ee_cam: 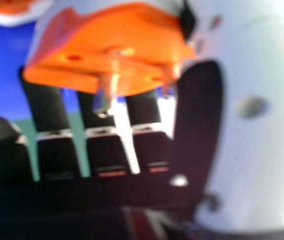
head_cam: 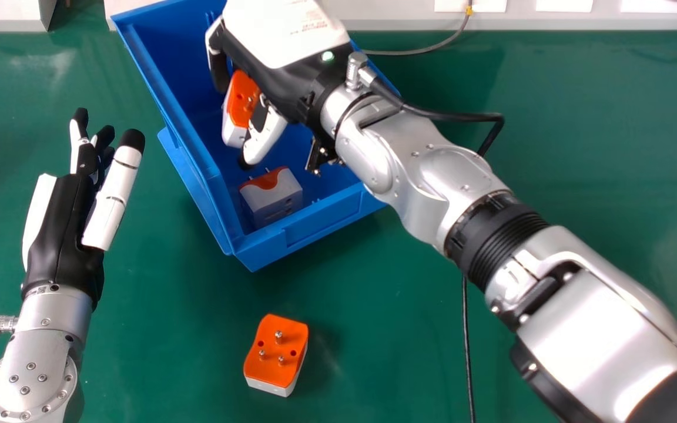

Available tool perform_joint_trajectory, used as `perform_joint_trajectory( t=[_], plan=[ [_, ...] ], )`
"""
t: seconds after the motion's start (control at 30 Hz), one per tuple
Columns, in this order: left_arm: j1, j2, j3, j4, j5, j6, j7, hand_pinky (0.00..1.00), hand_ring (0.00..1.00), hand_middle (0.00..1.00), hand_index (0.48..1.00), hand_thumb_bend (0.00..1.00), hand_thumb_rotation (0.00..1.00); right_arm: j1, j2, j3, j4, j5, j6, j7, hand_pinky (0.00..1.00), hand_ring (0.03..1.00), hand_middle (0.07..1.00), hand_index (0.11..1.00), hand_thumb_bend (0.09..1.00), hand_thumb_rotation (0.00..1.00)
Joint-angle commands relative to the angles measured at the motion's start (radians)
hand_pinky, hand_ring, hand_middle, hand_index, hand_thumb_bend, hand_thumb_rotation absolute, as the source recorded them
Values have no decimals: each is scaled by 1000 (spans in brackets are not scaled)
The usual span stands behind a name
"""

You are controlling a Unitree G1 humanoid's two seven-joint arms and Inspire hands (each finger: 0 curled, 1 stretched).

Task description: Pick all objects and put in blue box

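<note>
At the left of the head view, the left hand (head_cam: 59, 241) is open above the green table (head_cam: 156, 352), fingers nearly straight and pointing forward, holding nothing. To its right the blue box (head_cam: 329, 218) sits askew, with a white-and-orange adapter (head_cam: 274, 198) inside at its near end. The right hand (head_cam: 297, 88) reaches over the box, fingers and thumb closed around a second adapter (head_cam: 242, 103). A third adapter (head_cam: 277, 351) lies on the table, pins up, nearer than the box. The silver right arm slants in from the lower right, hiding part of the box's right wall; a dark cable (head_cam: 466, 346) runs beneath it.
</note>
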Motion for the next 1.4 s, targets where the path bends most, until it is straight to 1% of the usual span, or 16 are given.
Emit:
perform_joint_trajectory(
  t=[0.0, 0.07, 0.13, 0.17, 0.2, 0.3, 0.43, 0.57, 0.7, 0.77, 0.9, 1.1, 1.27, 1.33, 1.37],
  plan=[
    [7, 1, -5, -35, 10, -7, 4, 964, 989, 993, 983, 549, 889, -58, 18, 13, 34, 6, -1, -16, 139, 202, 316, 475, 490, 150],
    [13, 1, -8, -49, 15, -2, 7, 963, 989, 993, 983, 550, 889, -61, 24, 24, 65, 8, -2, -5, 146, 211, 324, 477, 490, 150],
    [18, 0, -11, -62, 19, 1, 8, 960, 989, 993, 983, 550, 891, -62, 25, 32, 86, 9, -5, 4, 166, 229, 377, 482, 502, 95],
    [20, 0, -11, -65, 19, 2, 8, 960, 989, 993, 983, 550, 891, -64, 26, 37, 96, 9, -5, 7, 166, 229, 377, 482, 502, 95],
    [22, -1, -12, -70, 20, 4, 8, 959, 989, 993, 983, 550, 891, -65, 27, 41, 105, 10, -5, 12, 168, 230, 396, 484, 507, 76],
    [29, -5, -11, -87, 17, 15, 7, 958, 989, 992, 982, 547, 892, -67, 36, 51, 132, 13, 9, 30, 174, 231, 423, 485, 514, 49],
    [35, -9, -10, -103, 14, 24, 6, 957, 988, 991, 980, 540, 891, -63, 43, 57, 145, 14, 22, 32, 189, 239, 451, 489, 521, 19],
    [34, -10, -9, -103, 13, 29, 6, 956, 988, 990, 980, 538, 891, -50, 46, 71, 145, 6, 29, 13, 190, 238, 458, 489, 523, 12],
    [34, -15, -13, -119, 18, 44, 12, 957, 987, 990, 981, 536, 890, -40, 40, 78, 143, 10, 20, -3, 192, 244, 439, 497, 523, 6],
    [31, -17, -15, -122, 20, 50, 14, 957, 987, 990, 981, 535, 890, -37, 38, 79, 143, 13, 15, -6, 195, 247, 446, 496, 524, 5],
    [32, -21, -16, -134, 25, 61, 18, 957, 987, 990, 982, 534, 890, -35, 36, 79, 148, 18, 12, -3, 201, 252, 456, 494, 525, 3],
    [29, -26, -17, -136, 32, 64, 21, 957, 987, 989, 985, 527, 890, -28, 35, 61, 147, 43, 5, 16, 209, 253, 465, 493, 526, 1],
    [29, -29, -17, -137, 29, 64, 22, 957, 987, 988, 986, 524, 890, -18, 34, 58, 143, 61, 4, -2, 190, 234, 467, 489, 524, 1],
    [27, -30, -18, -134, 30, 62, 23, 957, 987, 988, 986, 523, 890, -16, 30, 61, 140, 61, -2, -4, 186, 238, 473, 481, 523, 3],
    [26, -31, -18, -130, 30, 60, 23, 958, 987, 988, 987, 522, 890, -15, 28, 63, 140, 60, -5, -5, 212, 276, 481, 476, 521, 5]
  ],
)
